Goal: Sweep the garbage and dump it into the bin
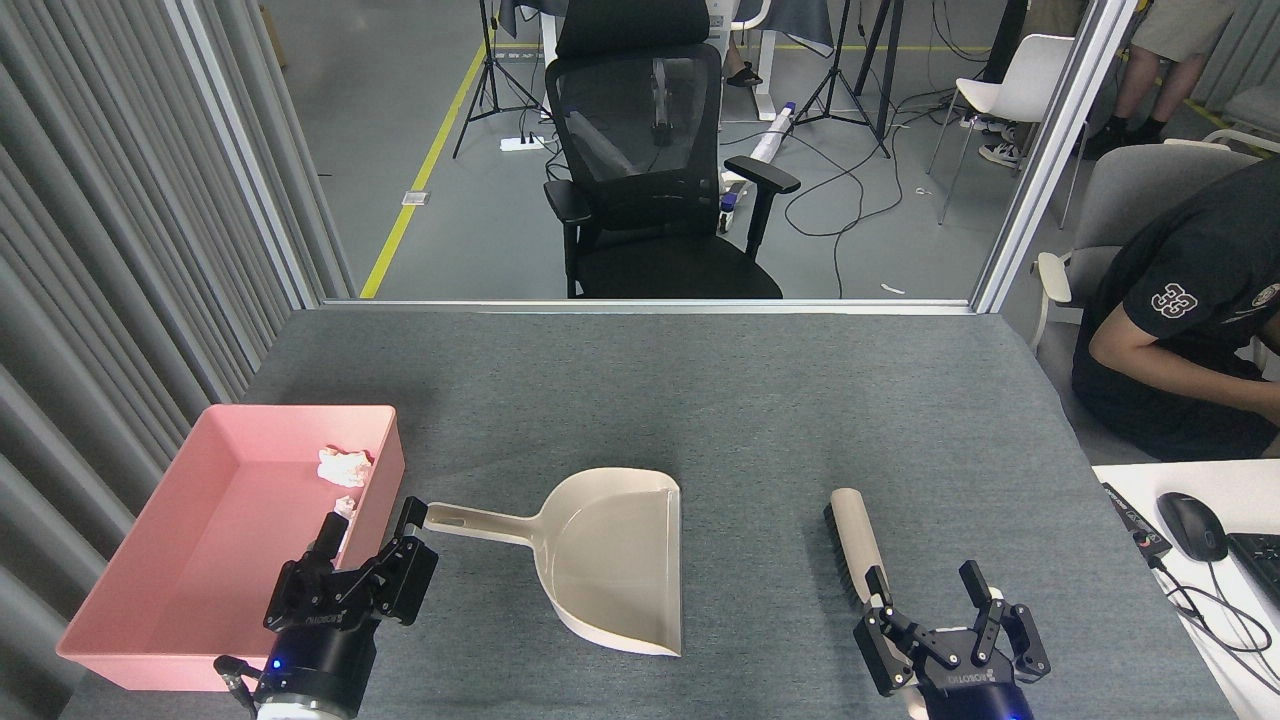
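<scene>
With both paper wads [342,468] seen in the pink bin [150,600], light and crushable, the left gripper [368,530] and right gripper [930,590] are spread wide, empty.

You have a big table [700,400] with a gray cloth top. Three things lie right on it. The pink bin [200,620] sits just to the left of your left gripper [368,530], touching the table's left edge. The tan dustpan [600,560] lies flat just to the right of that gripper, its handle end close to the fingers. The brush [855,535] lies just ahead of your right gripper [925,590], well apart from the dustpan.
</scene>
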Available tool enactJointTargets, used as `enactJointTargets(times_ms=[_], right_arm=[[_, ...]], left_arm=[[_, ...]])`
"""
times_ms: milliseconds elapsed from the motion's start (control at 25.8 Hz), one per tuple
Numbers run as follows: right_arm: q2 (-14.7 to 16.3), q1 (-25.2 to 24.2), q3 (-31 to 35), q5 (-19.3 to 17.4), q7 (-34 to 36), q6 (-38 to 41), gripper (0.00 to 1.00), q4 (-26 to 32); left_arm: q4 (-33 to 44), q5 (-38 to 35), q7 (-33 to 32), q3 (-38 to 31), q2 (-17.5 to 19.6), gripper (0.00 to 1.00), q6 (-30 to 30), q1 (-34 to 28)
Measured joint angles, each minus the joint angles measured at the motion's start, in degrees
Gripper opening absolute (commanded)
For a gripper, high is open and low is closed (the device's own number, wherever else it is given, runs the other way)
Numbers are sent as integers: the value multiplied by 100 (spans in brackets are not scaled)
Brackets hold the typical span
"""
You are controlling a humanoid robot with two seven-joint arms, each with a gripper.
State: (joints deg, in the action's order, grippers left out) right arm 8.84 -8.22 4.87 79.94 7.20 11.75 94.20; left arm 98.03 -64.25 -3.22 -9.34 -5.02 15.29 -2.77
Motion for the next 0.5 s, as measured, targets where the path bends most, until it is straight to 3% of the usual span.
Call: enactJointTargets(times_ms=[232, 503], right_arm=[[-29, 513, -133, 146, -3, -388, 98, -165], [-330, 589, -619, 872, -39, -528, 98, -493]], left_arm=[[79, -735, 600, -21, 149, 99, 279, -403], [94, -776, 640, -23, 214, 99, 480, -715]])
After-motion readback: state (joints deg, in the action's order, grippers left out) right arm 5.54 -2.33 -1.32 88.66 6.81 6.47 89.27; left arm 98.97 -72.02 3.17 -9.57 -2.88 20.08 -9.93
